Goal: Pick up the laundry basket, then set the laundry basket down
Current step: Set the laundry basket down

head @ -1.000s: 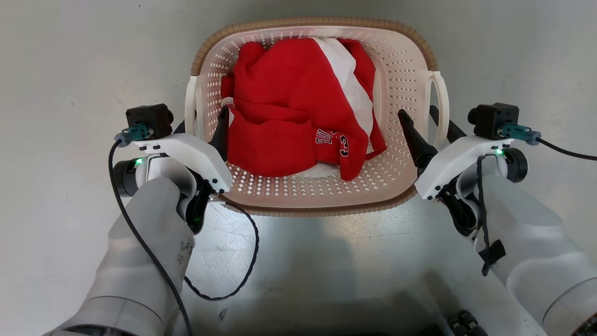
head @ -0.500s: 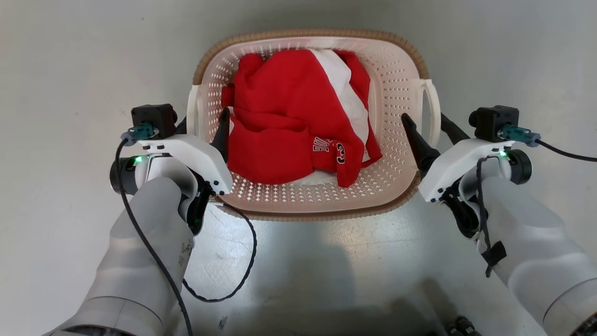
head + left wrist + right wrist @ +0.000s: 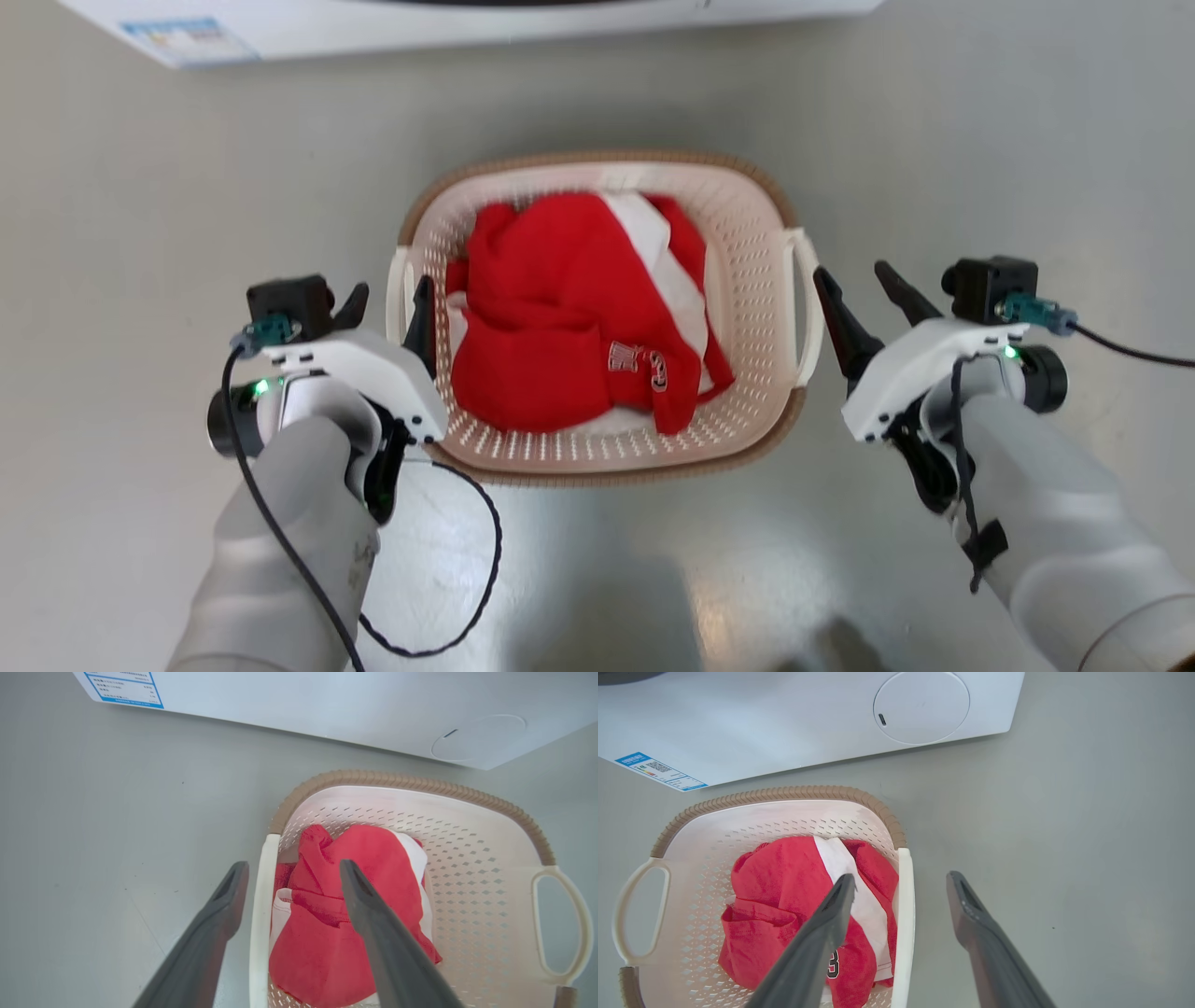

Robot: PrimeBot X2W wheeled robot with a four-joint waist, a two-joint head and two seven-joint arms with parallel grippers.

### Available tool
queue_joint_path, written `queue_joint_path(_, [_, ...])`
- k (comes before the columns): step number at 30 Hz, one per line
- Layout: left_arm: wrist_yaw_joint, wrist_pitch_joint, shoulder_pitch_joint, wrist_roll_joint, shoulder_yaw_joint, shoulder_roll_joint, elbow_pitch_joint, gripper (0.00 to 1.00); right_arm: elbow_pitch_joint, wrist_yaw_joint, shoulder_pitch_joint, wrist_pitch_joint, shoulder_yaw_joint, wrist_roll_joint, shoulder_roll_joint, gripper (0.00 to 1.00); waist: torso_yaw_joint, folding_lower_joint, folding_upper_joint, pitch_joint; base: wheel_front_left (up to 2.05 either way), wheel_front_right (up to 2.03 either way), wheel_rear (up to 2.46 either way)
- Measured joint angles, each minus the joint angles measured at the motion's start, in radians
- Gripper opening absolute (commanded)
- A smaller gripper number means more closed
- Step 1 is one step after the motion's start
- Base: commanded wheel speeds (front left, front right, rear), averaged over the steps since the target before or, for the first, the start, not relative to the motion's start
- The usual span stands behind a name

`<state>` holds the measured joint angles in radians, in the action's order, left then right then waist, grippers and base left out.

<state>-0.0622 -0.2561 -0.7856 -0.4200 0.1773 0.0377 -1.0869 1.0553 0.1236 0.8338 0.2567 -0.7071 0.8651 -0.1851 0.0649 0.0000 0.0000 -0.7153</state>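
Two claws stand open: left claw (image 3: 392, 287) astride the basket's (image 3: 747, 215) nine o'clock handle (image 3: 400, 280), right claw (image 3: 850, 271) beside the three o'clock handle (image 3: 808, 299)

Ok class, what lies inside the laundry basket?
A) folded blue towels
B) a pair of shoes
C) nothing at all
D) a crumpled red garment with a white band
D: a red garment with a white band lies crumpled on the floor of the perforated laundry basket.
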Motion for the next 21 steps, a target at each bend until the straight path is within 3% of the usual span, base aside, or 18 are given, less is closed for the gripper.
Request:
queue_joint_path(8, [-0.018, 0.000, 0.107, 0.030, -0.072, 0.000, 0.093, 1.00, -0.040, 0.000, -0.075, 0.000, 0.070, -0.085, -0.014, 1.00, 0.014, 0.0000, 0.0000, 0.137, 0.00, 0.00, 0.00])
queue_joint_path(21, [-0.054, 0.000, 0.311, 0.122, -0.126, -0.003, 0.310, 1.00, -0.214, 0.000, -0.300, -0.001, 0.334, -0.268, -0.006, 1.00, 0.016, 0.0000, 0.0001, 0.407, 0.00, 0.00, 0.00])
